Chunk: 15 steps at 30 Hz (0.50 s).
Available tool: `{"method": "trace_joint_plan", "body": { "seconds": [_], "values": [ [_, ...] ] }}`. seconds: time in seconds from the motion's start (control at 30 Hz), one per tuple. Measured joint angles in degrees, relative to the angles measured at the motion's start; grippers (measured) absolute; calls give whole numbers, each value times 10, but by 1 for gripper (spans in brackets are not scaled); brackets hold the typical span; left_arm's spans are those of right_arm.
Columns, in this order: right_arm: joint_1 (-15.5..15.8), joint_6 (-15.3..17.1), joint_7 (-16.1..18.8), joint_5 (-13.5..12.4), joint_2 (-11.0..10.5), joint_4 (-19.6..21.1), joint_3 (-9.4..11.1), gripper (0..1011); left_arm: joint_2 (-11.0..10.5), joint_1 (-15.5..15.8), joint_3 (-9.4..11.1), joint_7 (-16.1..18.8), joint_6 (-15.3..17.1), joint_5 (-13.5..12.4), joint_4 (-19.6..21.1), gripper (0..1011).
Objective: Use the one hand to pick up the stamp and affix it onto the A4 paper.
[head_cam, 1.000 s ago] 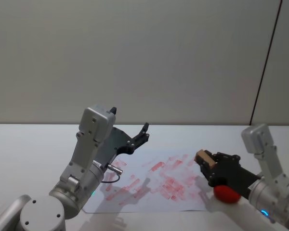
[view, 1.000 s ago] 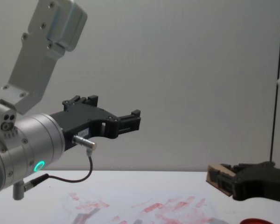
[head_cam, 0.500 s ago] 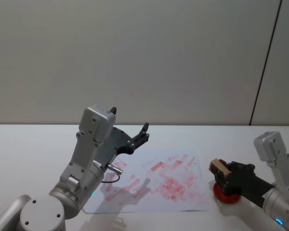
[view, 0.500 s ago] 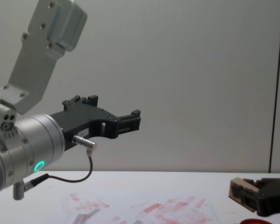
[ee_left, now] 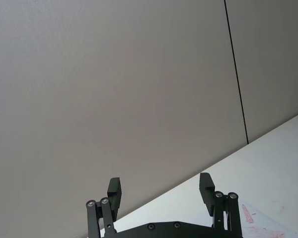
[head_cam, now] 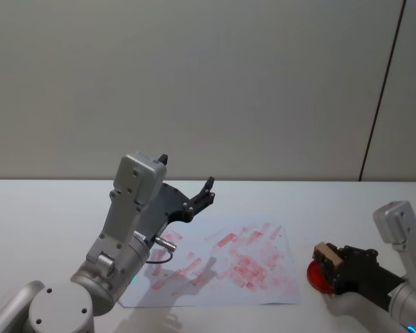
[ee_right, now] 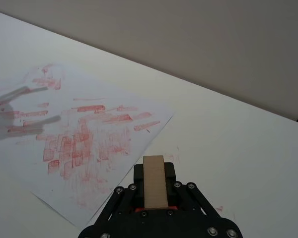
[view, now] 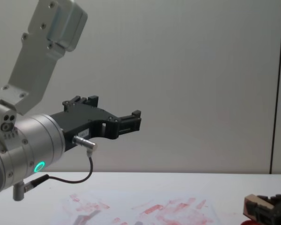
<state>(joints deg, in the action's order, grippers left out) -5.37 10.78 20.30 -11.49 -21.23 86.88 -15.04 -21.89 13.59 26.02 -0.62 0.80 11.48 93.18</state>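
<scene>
Stamp (head_cam: 327, 254) sat pinched between the fingers of the right gripper (head_cam: 333, 262), low over the red ink pad (head_cam: 319, 276) at the right of the white table (head_cam: 48, 208); whether its face touched the pad could not be told. In the right wrist view the wooden block (ee_right: 154, 182) stood end-on in the black jaws, hiding most of the pad beneath. The A4 paper (head_cam: 222, 267), covered in red smears, lay flat just beside the pad, toward the middle of the table. The left gripper (head_cam: 206, 193) hung raised above the paper's left part with its fingers (ee_left: 114, 191) spread and nothing between them, throwing a shadow on the sheet. Behind the table rose a plain grey wall with one dark vertical seam at the right. In the chest view the right gripper (view: 276, 208) was cut off at the lower right corner, and the left arm's silver body was clear of the paper's left edge.
</scene>
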Motion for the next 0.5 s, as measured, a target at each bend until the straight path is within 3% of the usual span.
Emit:
{"method": "trace_joint_plan", "body": {
  "seconds": [0.33, 0.5],
  "values": [
    [1, 9, -1, 0, -2, -9, 1, 229, 0, 0, 0, 0, 0, 0, 0, 1002],
    [0, 13, -2, 0, -2, -12, 1, 392, 0, 0, 0, 0, 0, 0, 0, 1002]
  ]
}}
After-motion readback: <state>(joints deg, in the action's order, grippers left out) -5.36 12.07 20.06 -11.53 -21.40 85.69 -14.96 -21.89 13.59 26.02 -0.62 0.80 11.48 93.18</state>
